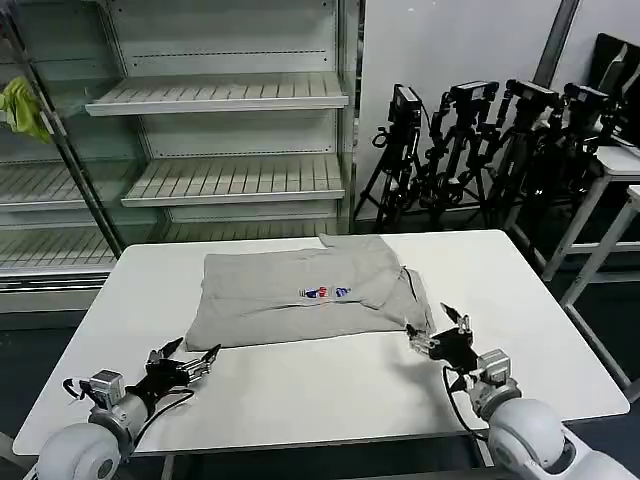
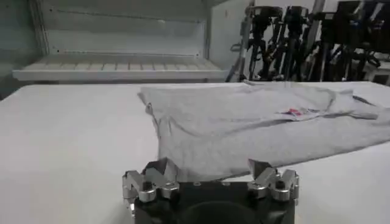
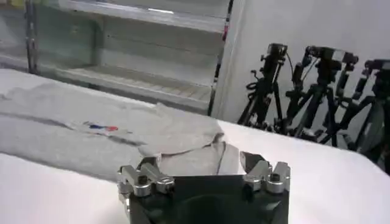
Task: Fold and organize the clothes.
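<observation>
The light grey T-shirt lies partly folded on the white table, its small chest print facing up. My left gripper is open just off the shirt's near left corner, its fingers spread with nothing between them. In the left wrist view the T-shirt spreads out right beyond the open left gripper. My right gripper is open at the shirt's near right corner by the neck. The right wrist view has the T-shirt's collar edge between the spread fingers of the right gripper.
Metal shelving stands behind the table, with a yellow-green rag hanging at far left. Camera tripods crowd the back right. Another white table stands at the right. Bare tabletop lies in front of the shirt.
</observation>
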You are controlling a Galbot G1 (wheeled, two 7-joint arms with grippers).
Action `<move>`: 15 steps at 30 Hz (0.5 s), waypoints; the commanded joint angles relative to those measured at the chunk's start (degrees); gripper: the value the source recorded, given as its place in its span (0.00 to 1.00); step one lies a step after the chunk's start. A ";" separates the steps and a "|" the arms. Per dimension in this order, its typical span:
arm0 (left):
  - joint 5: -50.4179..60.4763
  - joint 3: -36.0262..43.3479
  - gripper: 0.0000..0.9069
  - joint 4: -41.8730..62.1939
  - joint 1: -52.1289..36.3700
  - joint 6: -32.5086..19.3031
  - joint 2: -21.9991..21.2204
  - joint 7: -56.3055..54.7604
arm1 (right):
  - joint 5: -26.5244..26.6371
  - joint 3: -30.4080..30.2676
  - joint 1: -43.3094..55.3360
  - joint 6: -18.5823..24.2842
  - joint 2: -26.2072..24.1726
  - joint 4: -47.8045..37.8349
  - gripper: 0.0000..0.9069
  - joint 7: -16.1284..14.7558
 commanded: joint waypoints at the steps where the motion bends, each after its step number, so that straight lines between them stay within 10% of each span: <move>1: -0.09 -0.20 1.00 0.72 0.50 0.18 -0.42 -0.02 | -0.96 1.86 -3.08 -0.20 2.82 -1.12 1.00 0.13; 15: 0.87 0.60 1.00 3.80 -1.66 -0.68 -1.06 0.85 | -5.47 0.75 0.00 2.26 10.09 -10.46 0.91 -1.53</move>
